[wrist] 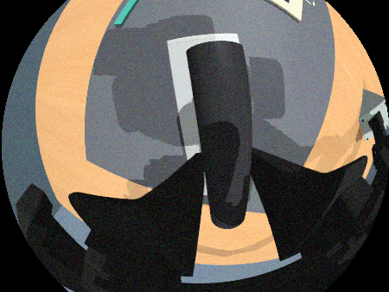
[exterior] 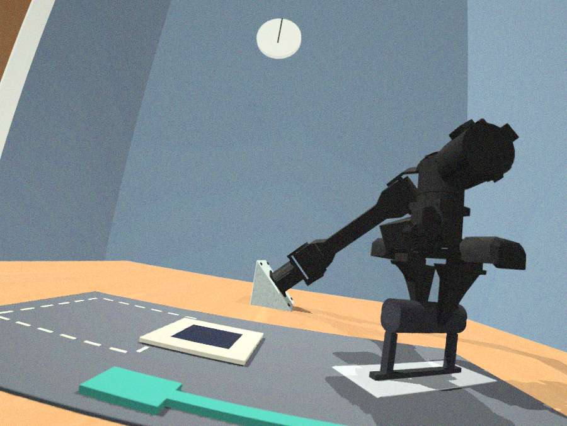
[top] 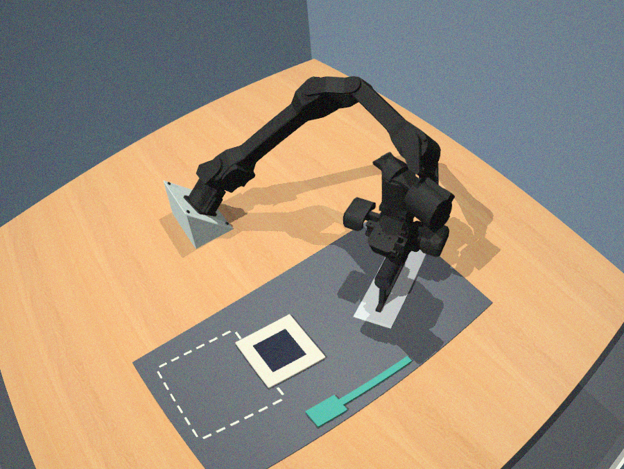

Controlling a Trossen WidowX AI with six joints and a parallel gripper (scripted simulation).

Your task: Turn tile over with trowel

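Note:
The tile [top: 279, 350] [exterior: 206, 336] [wrist: 296, 10] is cream and lies flat with its dark square mark facing up. It covers part of the right side of the dashed outline [top: 280, 391] [exterior: 92, 343] and extends beyond it. The small trowel [top: 383, 320] [exterior: 385, 389] [wrist: 181, 73] has a thin white blade and a dark round handle on two posts. My gripper [top: 398, 247] [exterior: 434, 311] [wrist: 225, 156] is shut on the trowel's handle, to the right of the tile. The blade is level and low over the mat; I cannot tell whether it touches. The handle hides part of the blade in the wrist view.
A flat teal paddle-shaped object [top: 326, 410] [exterior: 130, 389] [wrist: 126, 12] lies along the near edge of the grey mat [top: 302, 293] [exterior: 297, 367]. The arm's pale base bracket [top: 209, 232] [exterior: 268, 288] stands on the wooden table [top: 100, 282] behind the mat.

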